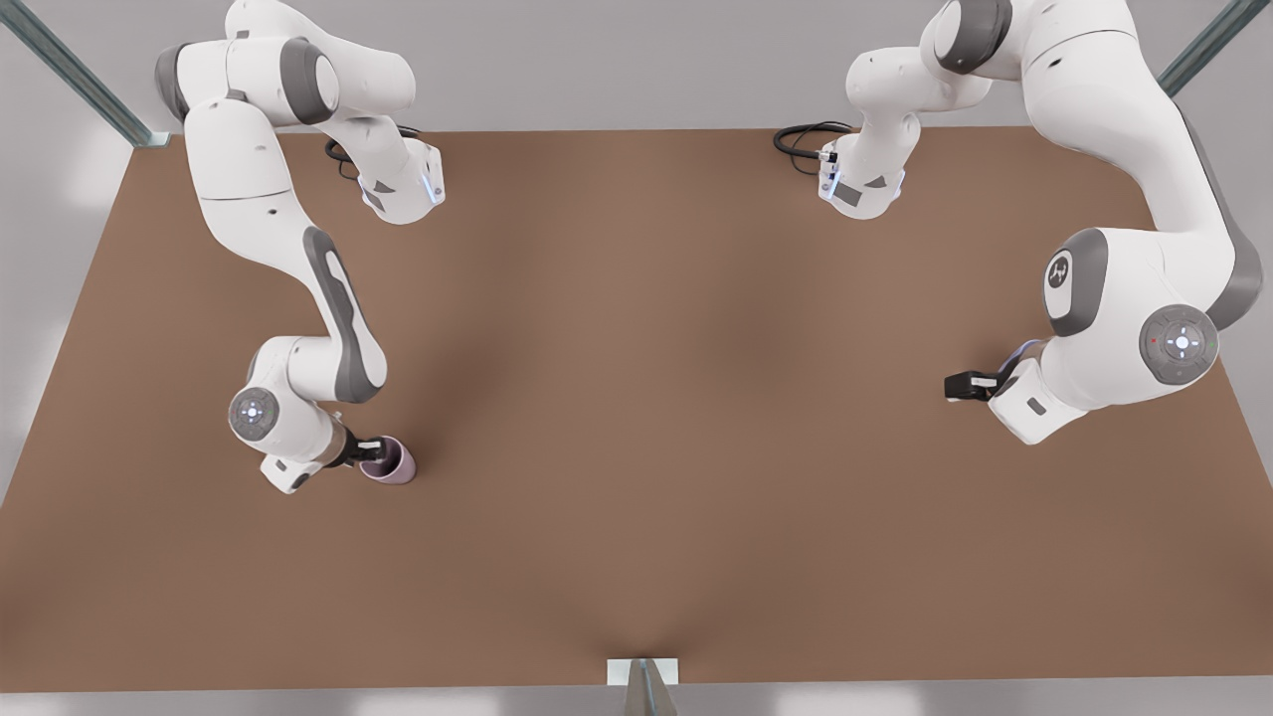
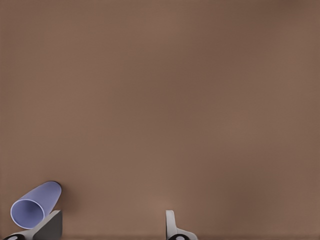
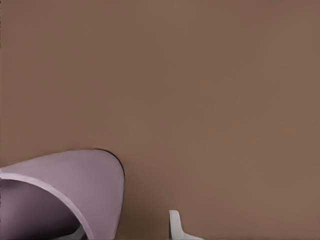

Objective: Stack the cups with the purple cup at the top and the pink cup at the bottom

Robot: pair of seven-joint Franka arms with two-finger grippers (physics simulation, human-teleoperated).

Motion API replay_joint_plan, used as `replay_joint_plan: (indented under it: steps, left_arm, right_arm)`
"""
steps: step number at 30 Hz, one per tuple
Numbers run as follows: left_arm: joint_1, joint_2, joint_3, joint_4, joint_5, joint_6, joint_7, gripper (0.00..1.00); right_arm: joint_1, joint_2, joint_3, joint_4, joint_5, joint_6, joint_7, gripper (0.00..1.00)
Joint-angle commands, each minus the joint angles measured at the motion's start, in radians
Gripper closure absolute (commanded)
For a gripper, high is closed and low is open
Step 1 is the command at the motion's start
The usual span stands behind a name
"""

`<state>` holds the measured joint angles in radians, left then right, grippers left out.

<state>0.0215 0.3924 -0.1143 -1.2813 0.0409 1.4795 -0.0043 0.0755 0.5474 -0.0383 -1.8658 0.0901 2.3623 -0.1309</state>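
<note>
The pink cup (image 1: 390,463) stands on the brown table (image 1: 636,398) at the front view's left; close up, the pink cup (image 3: 75,185) has its rim toward the camera. My right gripper (image 1: 366,451) is at this rim, open. One finger (image 3: 175,227) is outside the wall and the other is inside the cup, mostly hidden. The purple cup (image 2: 35,205) sits just beside one finger (image 2: 50,226) of my left gripper (image 2: 111,227), outside the open jaws. That left gripper (image 1: 963,386) hangs low at the front view's right.
Bare brown tabletop stretches between the two arms. Both arm bases and black cables (image 1: 806,139) are at the far edge. A small white bracket (image 1: 642,672) marks the near edge, and metal frame posts (image 1: 80,75) stand at the far corners.
</note>
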Motion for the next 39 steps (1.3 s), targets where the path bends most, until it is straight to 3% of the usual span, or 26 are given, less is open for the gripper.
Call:
replay_joint_plan:
  steps: [1,3,6,8,17,20,23,26,30,33,39]
  left_arm:
    - [0.000,-0.001,0.001,0.000,0.001,-0.001,-0.002,0.00]
    - [0.000,-0.001,0.001,0.000,0.002,-0.001,0.000,0.00]
    - [0.000,-0.001,0.001,0.000,0.001,-0.001,0.000,0.00]
    - [0.000,-0.001,0.001,0.000,0.002,-0.002,0.000,0.00]
    - [0.000,-0.012,0.008,0.002,0.002,-0.015,0.001,0.00]
    - [-0.002,-0.017,0.016,0.002,0.002,-0.008,0.001,0.00]
    - [0.000,-0.024,0.022,0.000,0.002,-0.002,0.001,0.00]
    - [0.000,-0.069,0.028,-0.096,0.002,0.084,0.001,0.00]
    - [0.002,-0.155,0.074,-0.291,0.004,0.246,0.014,0.00]
    - [0.005,-0.204,0.108,-0.420,0.005,0.361,0.018,0.00]
    - [0.006,-0.224,0.219,-0.602,0.004,0.539,0.021,0.00]
  right_arm:
    - [0.003,-0.001,0.002,-0.001,0.002,0.014,-0.042,0.36]
    - [0.007,0.002,0.002,0.001,0.003,0.014,-0.039,0.39]
    - [0.009,0.005,0.002,0.002,0.003,0.014,-0.038,0.52]
    - [0.010,0.006,0.002,0.002,0.003,0.018,-0.038,0.79]
    - [0.044,-0.056,0.003,0.016,0.005,-0.021,0.014,0.79]
    - [0.049,-0.096,0.080,0.109,0.008,-0.158,0.203,0.79]
    - [0.190,-0.099,0.160,0.235,0.010,-0.262,0.545,0.79]
    - [0.397,-0.001,0.163,0.427,0.002,-0.333,0.879,0.79]
    - [0.607,0.285,0.156,0.838,-0.001,-0.426,1.151,0.79]
    - [0.691,0.471,0.141,0.999,-0.033,-0.413,1.274,0.79]
    - [0.780,0.542,0.051,1.004,-0.026,-0.298,1.355,0.79]
